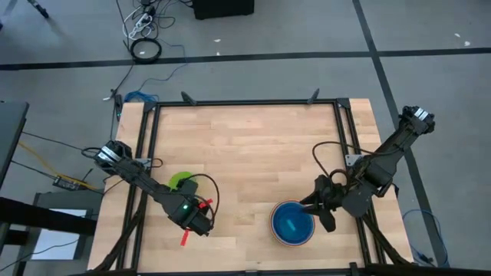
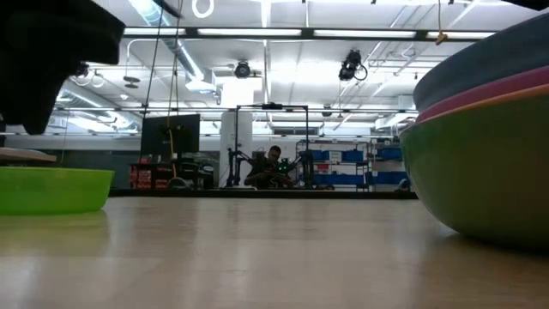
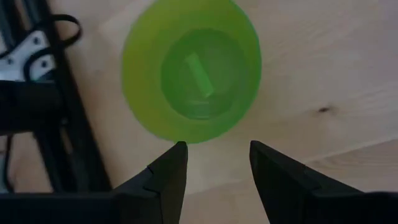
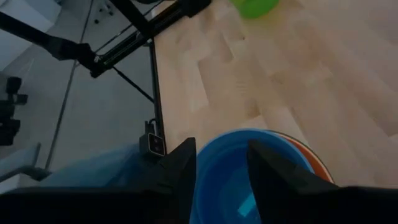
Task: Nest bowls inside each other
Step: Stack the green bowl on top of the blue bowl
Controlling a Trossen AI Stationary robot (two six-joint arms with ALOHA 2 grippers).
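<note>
A small lime green bowl (image 1: pixel 182 181) (image 3: pixel 191 68) stands upright on the wooden table near its left edge; in the low view the lime green bowl (image 2: pixel 51 189) rests on its base. My left gripper (image 3: pixel 214 149) (image 1: pixel 192 216) hovers above it, open, pointing steeply down, with its fingertips just short of the bowl's rim. Near the table's front right stands a nested stack (image 1: pixel 293 223): a dull green bowl (image 2: pixel 480 172) outermost, then orange and pink rims, and a blue bowl (image 4: pixel 249 180) on top. My right gripper (image 4: pixel 221 149) (image 1: pixel 321 211) is open above the stack's right side.
A black frame rail (image 3: pixel 68 124) runs along the table's left edge close to the lime bowl, and a matching black frame rail (image 4: pixel 152 93) shows in the right wrist view. Bare wood (image 1: pixel 245 153) lies between the two bowl sites. Cables hang off the table's left side (image 1: pixel 69 182).
</note>
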